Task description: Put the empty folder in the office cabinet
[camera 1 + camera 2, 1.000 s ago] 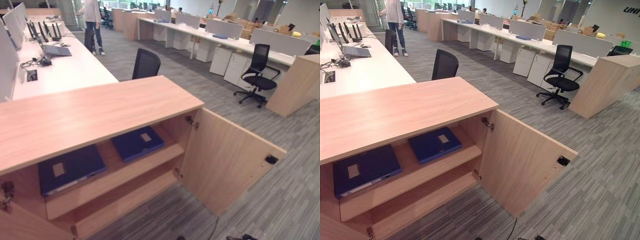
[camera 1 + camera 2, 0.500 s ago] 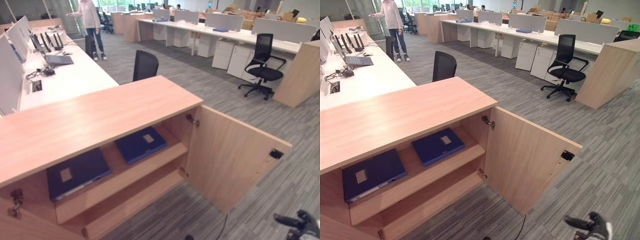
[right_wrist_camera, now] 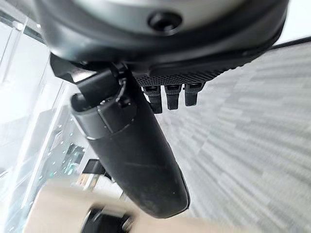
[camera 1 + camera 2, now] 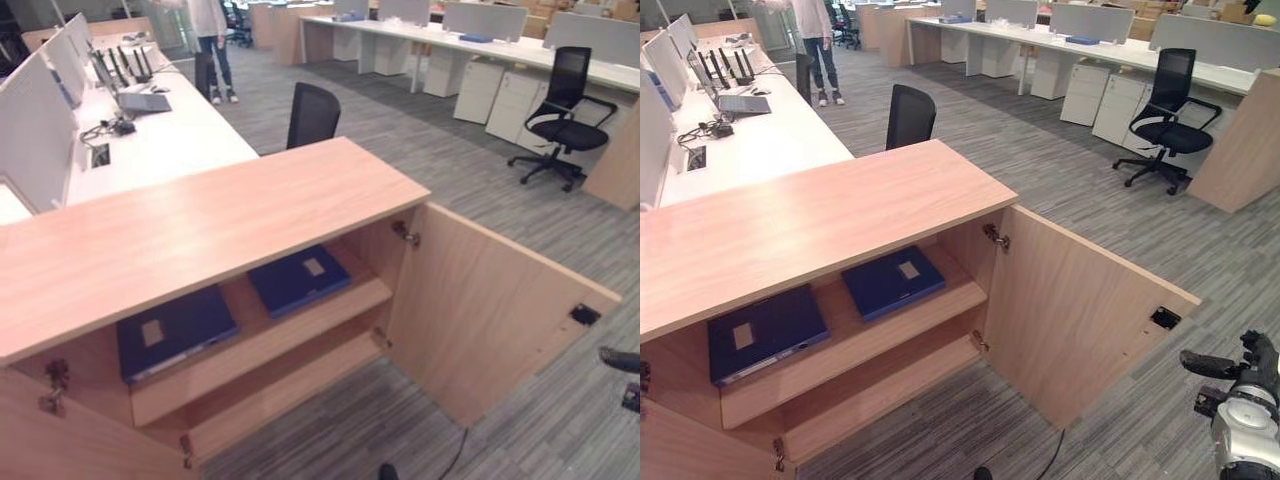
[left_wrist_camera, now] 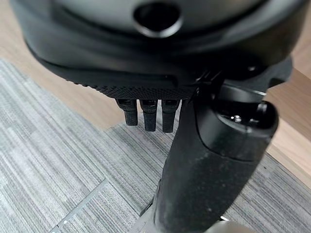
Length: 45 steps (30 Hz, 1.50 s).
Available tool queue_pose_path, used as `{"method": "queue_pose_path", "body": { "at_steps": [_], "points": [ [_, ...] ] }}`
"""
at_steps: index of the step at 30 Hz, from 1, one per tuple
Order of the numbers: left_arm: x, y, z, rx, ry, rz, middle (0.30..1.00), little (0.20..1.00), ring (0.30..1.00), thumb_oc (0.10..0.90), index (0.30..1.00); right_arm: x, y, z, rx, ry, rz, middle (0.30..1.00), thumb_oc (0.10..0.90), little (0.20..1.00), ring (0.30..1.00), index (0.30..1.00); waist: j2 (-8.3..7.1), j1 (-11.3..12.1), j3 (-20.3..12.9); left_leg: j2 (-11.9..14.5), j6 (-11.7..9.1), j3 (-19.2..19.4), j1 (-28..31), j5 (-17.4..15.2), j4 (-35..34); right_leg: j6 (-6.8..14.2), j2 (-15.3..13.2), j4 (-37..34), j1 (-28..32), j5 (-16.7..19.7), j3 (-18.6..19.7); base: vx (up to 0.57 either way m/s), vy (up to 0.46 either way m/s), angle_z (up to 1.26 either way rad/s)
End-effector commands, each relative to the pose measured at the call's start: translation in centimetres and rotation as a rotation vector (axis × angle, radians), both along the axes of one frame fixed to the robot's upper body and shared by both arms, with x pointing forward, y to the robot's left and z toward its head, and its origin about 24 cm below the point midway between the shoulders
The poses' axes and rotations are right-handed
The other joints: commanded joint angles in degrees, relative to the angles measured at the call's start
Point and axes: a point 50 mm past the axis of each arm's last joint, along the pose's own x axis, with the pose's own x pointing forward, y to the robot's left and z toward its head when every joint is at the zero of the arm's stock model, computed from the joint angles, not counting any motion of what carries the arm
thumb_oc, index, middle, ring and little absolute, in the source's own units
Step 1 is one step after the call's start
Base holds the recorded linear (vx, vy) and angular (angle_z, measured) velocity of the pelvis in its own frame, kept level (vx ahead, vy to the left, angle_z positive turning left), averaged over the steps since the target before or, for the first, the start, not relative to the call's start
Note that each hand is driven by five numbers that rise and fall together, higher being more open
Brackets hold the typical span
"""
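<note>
Two dark blue folders (image 4: 892, 283) (image 4: 764, 333) are laid flat, side by side, on the upper shelf (image 4: 855, 340) of the wooden office cabinet (image 4: 830, 215), whose right door (image 4: 1080, 320) is swung open. The right robot hand (image 4: 1240, 375) is held near the door's edge, fingers extended, grasping nothing. The left robot hand (image 5: 194, 160) is held relaxed above the carpet (image 5: 53, 165).

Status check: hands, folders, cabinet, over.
Right hand empty, beside open door. Left hand empty, low over floor. Two blue folders flat on upper shelf. Nothing blocking.
</note>
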Motion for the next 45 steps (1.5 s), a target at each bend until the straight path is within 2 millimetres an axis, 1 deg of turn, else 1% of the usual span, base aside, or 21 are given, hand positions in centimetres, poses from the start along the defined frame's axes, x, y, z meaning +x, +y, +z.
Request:
{"method": "queue_pose_path", "body": {
  "at_steps": [1,5,6,7,12,13,15,16,18,20,23,24,26,28,29,30,31,34,36,38,45],
  "points": [
    [-0.3,1.5,0.4,0.060,0.031,0.022,0.900,0.900,0.900,0.800,0.900,4.5,0.8,7.0,-0.110,-0.315,0.139,0.900,0.800,0.900,0.900,0.900,-2.64,1.1,-1.0,0.7,-0.8,-8.1,-0.7,-3.5,-0.1,3.0,1.2,0.5,3.5,-5.9,-1.6,0.01,-0.015,0.05],
    [-0.5,1.8,0.5,0.070,0.040,0.030,0.900,0.900,0.900,0.800,0.900,5.9,2.6,6.9,-0.068,-0.349,0.236,0.900,0.800,0.900,0.900,0.900,-2.83,1.3,-1.2,0.7,-0.9,-8.2,-0.7,-3.4,-0.1,2.9,1.3,0.4,3.6,-6.2,-1.7,0.00,-0.002,-0.01],
    [-0.6,2.1,0.5,0.074,0.045,0.040,0.900,0.900,0.900,0.800,0.900,6.9,4.3,6.7,-0.034,-0.358,0.333,0.900,0.800,0.900,0.900,0.900,-2.97,1.5,-1.3,0.8,-1.1,-8.1,-0.7,-3.3,-0.1,2.7,1.4,0.4,3.6,-6.4,-1.7,0.00,0.000,0.00],
    [-0.7,2.1,0.5,0.074,0.045,0.040,0.900,0.900,0.900,0.800,0.900,6.9,4.3,6.7,-0.034,-0.358,0.333,0.900,0.800,0.900,0.900,0.900,-2.97,1.5,-1.3,0.8,-1.1,-8.1,-0.7,-3.3,-0.1,2.7,1.4,0.4,3.6,-6.4,-1.7,0.00,0.000,0.00],
    [-0.8,2.8,0.8,0.075,0.047,0.054,0.900,0.900,0.900,0.800,0.900,8.6,8.8,6.7,-0.017,-0.284,0.667,0.900,0.800,0.900,0.900,0.900,-3.63,1.8,-1.4,1.0,-1.6,-7.7,-0.9,-2.9,-0.1,2.6,1.7,0.4,3.6,-6.5,-1.6,-0.01,-0.007,-0.04],
    [-0.8,2.9,0.8,0.070,0.051,0.048,0.900,0.900,0.900,0.800,0.900,9.0,10.4,7.0,-0.019,-0.260,0.790,0.900,0.800,0.900,0.900,0.900,-3.88,1.8,-1.4,1.0,-1.7,-7.6,-0.9,-2.8,-0.1,2.6,1.8,0.4,3.4,-6.6,-1.5,-0.01,-0.011,-0.08],
    [-0.8,2.9,0.8,0.064,0.055,0.045,0.900,0.900,0.900,0.800,0.900,9.2,12.0,7.0,-0.002,-0.253,0.884,0.900,0.800,0.900,0.900,0.900,-4.06,1.8,-1.4,1.1,-1.8,-7.4,-1.0,-2.7,-0.1,2.6,1.8,0.4,3.4,-6.6,-1.4,-0.01,-0.004,-0.07],
    [-0.8,2.9,0.8,0.064,0.055,0.045,0.900,0.900,0.900,0.800,0.900,9.2,12.0,7.0,-0.001,-0.252,0.885,0.900,0.800,0.900,0.900,0.900,-4.05,1.8,-1.4,1.1,-1.8,-7.4,-1.0,-2.7,-0.1,2.6,1.8,0.4,3.4,-6.6,-1.4,-0.01,0.001,-0.13],
    [-0.2,2.6,0.7,0.055,0.034,0.021,0.900,0.900,0.900,0.800,0.900,9.6,15.3,6.7,0.072,-0.279,1.039,0.900,0.800,0.900,0.900,0.900,-4.14,1.8,-1.5,1.2,-1.8,-7.3,-1.0,-2.7,-0.1,2.6,1.8,0.4,3.2,-6.6,-1.2,-0.01,0.003,-0.26],
    [1.0,1.1,0.3,0.014,0.007,0.003,0.900,0.900,0.900,0.800,0.900,9.9,18.4,6.7,0.115,-0.286,1.173,0.900,0.800,0.900,0.900,0.900,-4.11,1.9,-1.6,1.3,-1.8,-6.9,-1.0,-2.8,-0.1,2.5,1.8,0.4,3.2,-6.8,-1.0,0.00,0.010,-0.24],
    [1.6,-0.6,-0.1,-0.031,-0.010,0.001,0.900,0.900,0.900,0.800,0.900,9.6,23.7,5.6,0.261,-0.334,1.332,0.900,0.800,0.900,0.900,0.900,-3.83,2.0,-1.6,1.3,-1.7,-6.6,-1.0,-2.8,-0.1,2.3,2.0,0.4,3.1,-7.0,-0.7,-0.01,0.015,-0.49],
    [1.8,-1.1,-0.2,-0.042,-0.015,-0.001,0.900,0.900,0.900,0.800,0.900,9.2,26.3,4.8,0.359,-0.355,1.393,0.900,0.800,0.900,0.900,0.900,-3.67,2.2,-1.3,1.3,-1.7,-6.7,-0.7,-2.8,-0.1,2.2,2.0,0.5,3.5,-7.1,-0.8,-0.01,0.014,-0.58],
    [2.1,-1.4,-0.2,-0.045,-0.024,-0.007,0.900,0.900,0.900,0.800,0.900,8.5,29.7,3.7,0.467,-0.349,1.473,0.900,0.800,0.900,0.900,0.900,-3.61,2.6,-1.3,1.3,-1.6,-7.0,-1.1,-2.6,-0.1,2.1,2.0,0.5,3.2,-7.2,-0.8,-0.01,0.007,-0.48],
    [2.6,-1.7,-0.2,-0.049,-0.042,-0.021,0.900,0.900,0.900,0.800,0.900,7.3,33.8,1.9,0.598,-0.291,1.564,0.900,0.800,0.900,0.900,0.900,-3.55,3.2,-1.1,1.3,-1.6,-7.2,-1.2,-2.5,-0.1,1.9,2.0,0.6,3.3,-7.3,-1.1,-0.01,0.004,-0.29],
    [2.6,-1.7,-0.2,-0.048,-0.042,-0.019,0.900,0.900,0.900,0.800,0.900,7.3,33.9,1.9,0.599,-0.291,1.565,0.900,0.800,0.900,0.900,0.900,-3.60,3.1,-1.1,1.3,-1.6,-7.3,-1.2,-2.5,-0.1,1.9,2.0,0.6,3.3,-7.3,-1.2,-0.02,0.003,-0.10],
    [3.7,-2.0,-0.2,-0.044,-0.081,-0.038,0.900,0.900,0.900,0.800,0.900,6.4,37.3,0.2,0.676,-0.206,1.632,0.900,0.800,0.900,0.900,0.900,-3.49,3.8,-0.8,1.3,-1.6,-7.6,-1.2,-2.4,-0.1,1.7,2.0,0.6,3.5,-7.3,-1.5,-0.01,-0.002,-0.04],
    [4.4,-2.1,-0.1,-0.040,-0.109,-0.045,0.900,0.900,0.900,0.800,0.900,6.1,38.8,-0.4,0.701,-0.174,1.658,0.900,0.800,0.900,0.900,0.900,-3.58,4.0,-0.7,1.3,-1.6,-7.8,-1.2,-2.4,-0.1,1.7,1.9,0.6,3.6,-7.3,-1.6,-0.01,-0.006,-0.12],
    [5.4,-2.5,0.1,-0.038,-0.148,-0.062,0.900,0.900,0.900,0.800,0.900,4.6,43.5,-1.5,0.766,-0.074,1.773,0.900,0.800,0.900,0.900,0.900,-3.56,5.2,-0.2,1.4,-1.6,-8.5,-1.5,-2.1,-0.1,1.5,1.9,0.7,3.6,-7.3,-2.2,-0.01,-0.005,-0.16],
    [5.2,-2.2,0.1,-0.029,-0.144,-0.062,0.900,0.900,0.900,0.800,0.900,3.7,45.8,-1.3,0.750,-0.021,1.882,0.900,0.800,0.900,0.900,0.900,-3.62,6.0,0.1,1.5,-1.7,-8.9,-1.6,-1.9,0.0,1.5,1.7,0.7,3.8,-7.3,-2.7,-0.02,-0.006,0.41],
    [4.6,-1.4,0.2,-0.005,-0.139,-0.039,0.900,0.900,0.900,0.800,0.900,3.3,46.7,-1.1,0.668,0.028,1.985,0.900,0.800,0.900,0.900,0.900,-3.85,7.2,0.4,1.6,-1.7,-9.9,-2.0,-1.7,0.1,1.4,1.5,0.7,4.0,-7.3,-3.5,-0.02,-0.019,1.10],
    [3.9,-0.6,0.3,0.019,-0.140,0.022,0.900,0.900,0.900,0.800,0.900,3.4,46.6,-2.5,0.707,0.060,1.910,0.900,0.800,0.900,0.900,0.900,-4.15,9.3,0.9,1.6,-1.9,-12.2,-2.9,-0.9,0.2,1.2,1.0,0.6,4.3,-7.2,-5.5,-0.01,-0.026,0.93]
  ]
}}
